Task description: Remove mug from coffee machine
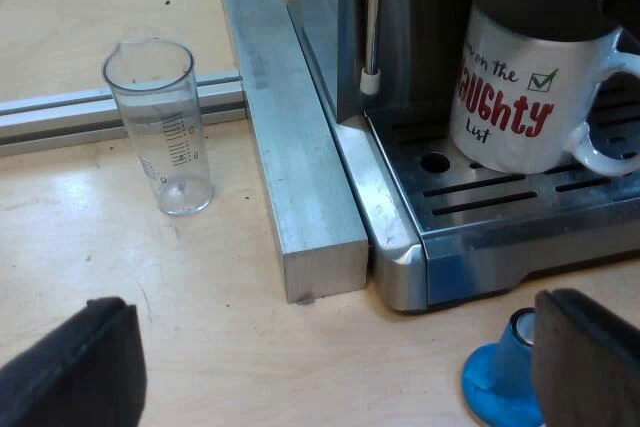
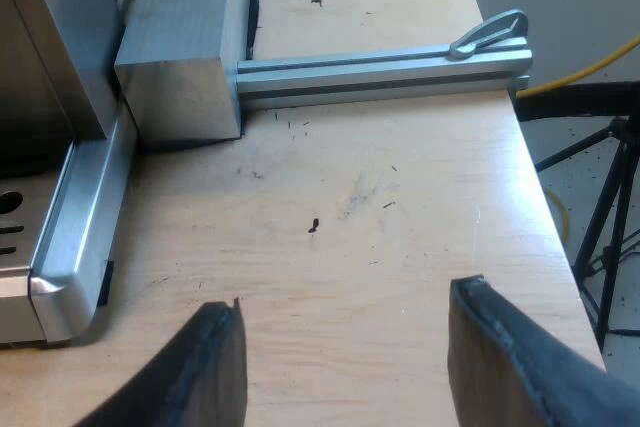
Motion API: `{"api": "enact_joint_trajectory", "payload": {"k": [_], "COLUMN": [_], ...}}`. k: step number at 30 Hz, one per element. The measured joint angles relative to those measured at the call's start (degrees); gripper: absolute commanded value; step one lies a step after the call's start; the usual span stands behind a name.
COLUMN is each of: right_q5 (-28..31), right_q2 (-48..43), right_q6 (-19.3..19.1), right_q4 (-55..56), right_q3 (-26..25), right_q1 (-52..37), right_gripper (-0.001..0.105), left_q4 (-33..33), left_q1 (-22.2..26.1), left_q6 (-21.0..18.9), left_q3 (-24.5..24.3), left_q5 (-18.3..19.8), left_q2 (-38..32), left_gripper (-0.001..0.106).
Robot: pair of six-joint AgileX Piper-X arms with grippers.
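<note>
A white mug (image 1: 530, 87) with "on the NAUGHTY list" in red and green lettering stands upright on the drip tray (image 1: 520, 202) of the espresso machine (image 1: 420, 37), its handle (image 1: 610, 142) turned away from the steam wand (image 1: 371, 27). My left gripper (image 1: 335, 367) is open and low over the wooden table, short of the machine's front corner, with nothing between its fingers. My right gripper (image 2: 345, 362) is open over bare table beside the machine's other corner (image 2: 60, 247), holding nothing.
A clear measuring glass (image 1: 160, 127) stands upright on the table near a square metal bar (image 1: 290, 147) that runs along the machine's side. A blue tamper (image 1: 505, 377) sits by my left gripper's finger. An aluminium rail (image 2: 380, 67) and metal block (image 2: 180, 42) lie ahead of my right gripper; the table edge (image 2: 545, 207) is close.
</note>
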Motion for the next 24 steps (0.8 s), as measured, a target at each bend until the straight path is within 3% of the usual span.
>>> {"api": "enact_joint_trajectory", "payload": {"k": [4, 8, 15, 18, 24], "right_q5": [-0.4, -1.9, -2.2, -4.7, -5.9], "right_q2": [0.0, 0.0, 0.0, 5.5, 10.7], "right_q6": [0.9, 1.0, 1.1, 1.2, 1.2], "right_q4": [0.0, 0.7, 1.5, 3.8, 3.5], "right_q3": [0.0, -0.8, -1.7, -6.6, -9.7], "right_q1": [0.0, 0.0, 0.0, 2.5, 6.5], "right_gripper": [0.048, 0.048, 0.048, 0.048, 0.048], "left_q4": [0.0, 0.0, 0.2, -0.2, -0.9], "left_q1": [0.0, 0.0, 0.0, -0.8, -3.0], "left_q6": [0.0, 0.0, 0.0, 0.0, 0.0], "left_q3": [0.0, 0.0, -0.4, -2.4, -2.4], "left_q5": [0.1, 4.0, 5.3, 7.3, 8.0], "left_q2": [0.0, 0.0, 0.0, 0.0, 0.0], "left_gripper": [0.08, 0.08, 0.08, 0.08, 0.08]}}
